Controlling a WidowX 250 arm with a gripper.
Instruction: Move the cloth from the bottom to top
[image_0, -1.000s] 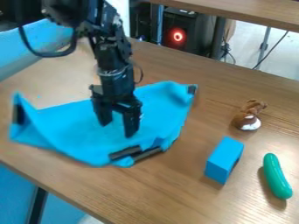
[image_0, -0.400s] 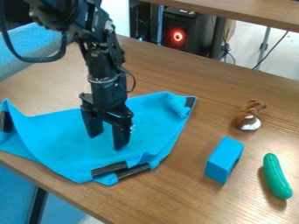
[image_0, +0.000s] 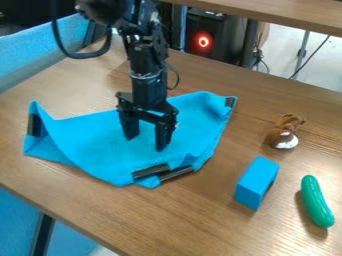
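The black two-finger gripper (image_0: 145, 143), fingers apart, touches the crumpled blue cloth (image_0: 97, 145); it's near the brown wooden tabletop's (image_0: 194, 215) lower left edge.

The top edge cuts off the robot arm (image_0: 148, 60) and the loop of black cable (image_0: 80, 55) beside it. The gripper (image_0: 145, 143) hides part of the blue cloth (image_0: 100, 147), and whether its fingertips touch the fabric cannot be told. What lies under the folds is hidden. The brown-and-white figure (image_0: 285, 134) is too small for its details to be made out. The wooden table (image_0: 227, 225) runs past the left, right and bottom edges
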